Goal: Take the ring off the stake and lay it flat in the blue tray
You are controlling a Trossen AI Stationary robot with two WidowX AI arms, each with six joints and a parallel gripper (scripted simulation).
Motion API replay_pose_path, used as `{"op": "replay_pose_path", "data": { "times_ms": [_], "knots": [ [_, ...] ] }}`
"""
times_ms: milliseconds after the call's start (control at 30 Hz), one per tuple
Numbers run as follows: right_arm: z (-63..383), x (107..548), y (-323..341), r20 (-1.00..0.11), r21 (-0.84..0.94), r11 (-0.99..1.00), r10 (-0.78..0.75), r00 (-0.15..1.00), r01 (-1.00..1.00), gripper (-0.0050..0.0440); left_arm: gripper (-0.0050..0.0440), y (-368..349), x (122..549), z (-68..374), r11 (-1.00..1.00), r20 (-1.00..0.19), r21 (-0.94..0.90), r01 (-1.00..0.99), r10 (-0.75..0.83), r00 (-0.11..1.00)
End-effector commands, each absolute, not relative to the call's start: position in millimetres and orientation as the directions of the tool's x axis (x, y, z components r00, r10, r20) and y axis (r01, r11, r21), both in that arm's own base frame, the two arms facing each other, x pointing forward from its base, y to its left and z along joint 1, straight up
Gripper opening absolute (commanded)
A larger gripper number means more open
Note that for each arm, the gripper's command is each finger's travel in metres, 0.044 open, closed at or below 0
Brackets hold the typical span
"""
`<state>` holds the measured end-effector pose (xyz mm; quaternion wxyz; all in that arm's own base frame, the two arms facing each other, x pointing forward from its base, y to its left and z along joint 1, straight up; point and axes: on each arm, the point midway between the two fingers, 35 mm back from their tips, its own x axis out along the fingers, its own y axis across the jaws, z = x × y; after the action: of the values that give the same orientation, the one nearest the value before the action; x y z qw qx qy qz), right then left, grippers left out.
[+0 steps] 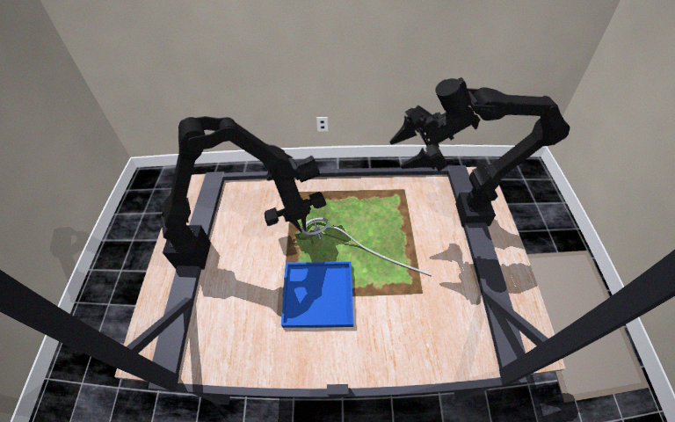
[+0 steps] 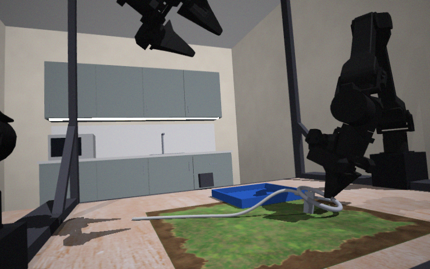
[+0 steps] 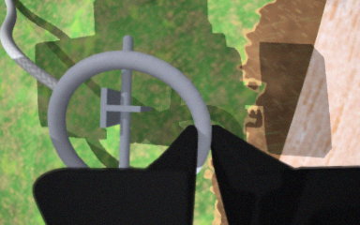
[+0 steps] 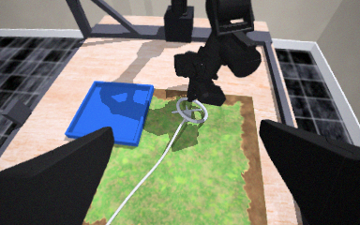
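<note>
The grey ring at the end of a grey rope hangs over the small grey stake on the green mat. My left gripper is shut on the ring's rim and holds it a little above the mat, with the stake's post inside the loop. The ring sits around the top of the stake in the exterior view. It also shows in the top view and the right wrist view. The blue tray lies next to the mat. My right gripper is open, high up and far from the ring.
The rope trails across the green mat onto the wooden table top. A dark frame runs around the table, with both arm bases mounted on it.
</note>
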<state>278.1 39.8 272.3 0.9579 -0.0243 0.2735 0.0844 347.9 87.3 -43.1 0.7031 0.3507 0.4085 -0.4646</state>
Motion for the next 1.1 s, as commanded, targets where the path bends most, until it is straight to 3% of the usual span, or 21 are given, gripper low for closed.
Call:
{"op": "replay_pose_path", "data": {
  "times_ms": [0,733,1067],
  "knots": [
    [277.6,277.3,39.8,-0.516,-0.001,0.985,0.148,0.844,-0.174,0.0440,-0.0050,89.0,362.0,-17.6,0.308,-0.927,0.156,0.938,-0.283,0.247],
    [277.6,277.3,39.8,-0.516,-0.001,0.985,0.148,0.844,-0.174,0.0440,-0.0050,77.9,364.8,3.8,0.292,-0.999,0.040,0.955,-0.002,0.043],
    [277.6,277.3,39.8,-0.516,-0.001,0.985,0.148,0.844,-0.174,0.0440,-0.0050,79.4,366.3,9.3,0.293,-0.998,0.055,0.955,0.005,0.056]
  ]
}}
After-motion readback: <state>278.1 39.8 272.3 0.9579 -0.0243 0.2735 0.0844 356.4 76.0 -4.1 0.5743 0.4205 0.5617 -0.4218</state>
